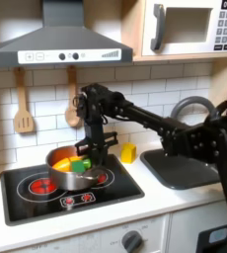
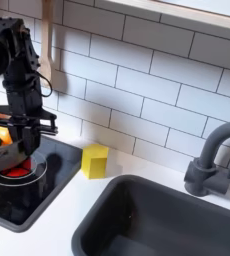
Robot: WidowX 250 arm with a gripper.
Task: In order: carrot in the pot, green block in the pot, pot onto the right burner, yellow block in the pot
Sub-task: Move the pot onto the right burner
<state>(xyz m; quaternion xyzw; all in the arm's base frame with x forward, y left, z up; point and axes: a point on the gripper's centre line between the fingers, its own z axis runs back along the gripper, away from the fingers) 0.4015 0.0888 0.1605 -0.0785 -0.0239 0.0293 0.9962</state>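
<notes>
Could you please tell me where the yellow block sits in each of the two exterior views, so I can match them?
First exterior view: the yellow block sits right of centre, on the counter between the cooktop and the sink.
Second exterior view: it sits left of centre, near the tiled wall.
Shared landmark: the grey faucet.

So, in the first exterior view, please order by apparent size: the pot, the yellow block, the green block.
1. the pot, clearly largest.
2. the yellow block.
3. the green block, partly hidden inside the pot, so its rank against the yellow one is unsure.
</notes>
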